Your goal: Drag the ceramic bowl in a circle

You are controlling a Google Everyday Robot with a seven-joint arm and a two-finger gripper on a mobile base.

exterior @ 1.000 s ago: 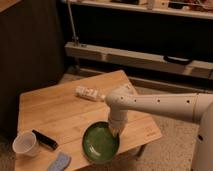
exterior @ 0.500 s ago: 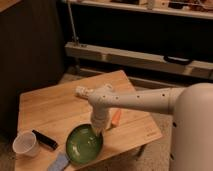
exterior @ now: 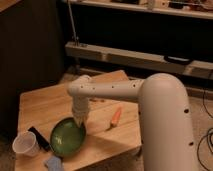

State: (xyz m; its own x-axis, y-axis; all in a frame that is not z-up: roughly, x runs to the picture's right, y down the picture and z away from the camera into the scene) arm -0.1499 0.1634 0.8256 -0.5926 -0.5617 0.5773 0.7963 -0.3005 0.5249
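White and bulky, the robot arm (exterior: 150, 100) stretches across the wooden table (exterior: 40, 107). Near the table's front edge we see the ceramic bowl (exterior: 66, 139), green and glossy. The gripper (exterior: 79, 120) comes down on the bowl's far right rim and touches it; whether it clasps that rim we cannot tell. A white cup (exterior: 25, 145) stands to the bowl's left as we look, an orange piece (exterior: 116, 116) lies off to the bowl's right, and a black bar (exterior: 39, 138) lies between bowl and cup.

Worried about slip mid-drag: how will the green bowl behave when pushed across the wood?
The ceramic bowl looks rigid and glossy, so it probably slides rather than flexes. Wide and shallow, it seems unlikely to tip, though the gripper at its far rim might rock it.
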